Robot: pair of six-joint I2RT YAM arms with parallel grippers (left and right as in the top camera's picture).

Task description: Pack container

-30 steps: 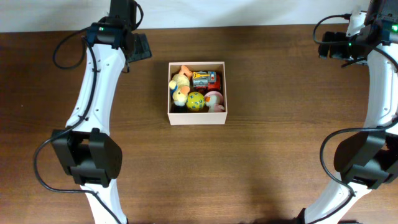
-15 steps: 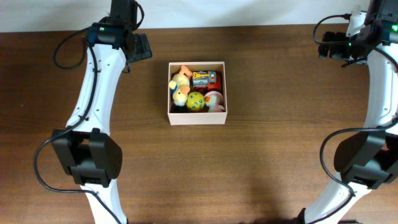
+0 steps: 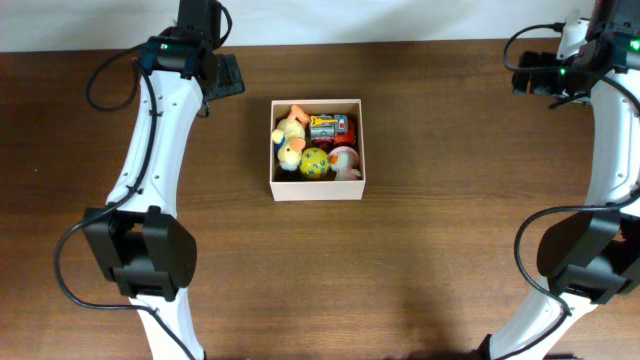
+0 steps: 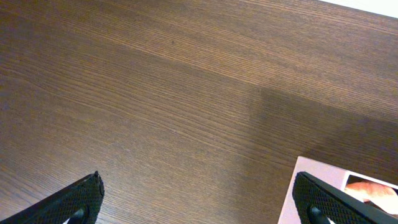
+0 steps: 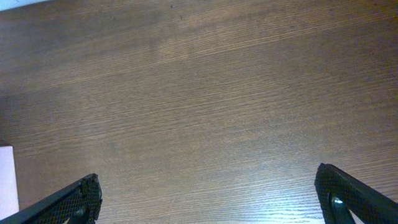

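Observation:
The container [image 3: 318, 188], a square white cardboard box, sits at the table's centre back and holds several small toys: a yellow duck [image 3: 289, 131], a yellow-green ball [image 3: 314, 162], a red toy vehicle [image 3: 330, 126] and a pink piece [image 3: 344, 158]. Its white corner shows in the left wrist view [image 4: 311, 174] and at the left edge of the right wrist view [image 5: 6, 180]. My left gripper [image 3: 228, 75] is open and empty at the back, left of the box. My right gripper [image 3: 528, 72] is open and empty at the far back right, well away from the box.
The dark wooden table [image 3: 420, 260] spreads all round the box. Its back edge runs along the top of the overhead view, just behind both grippers. Both arm bases stand at the front left and front right.

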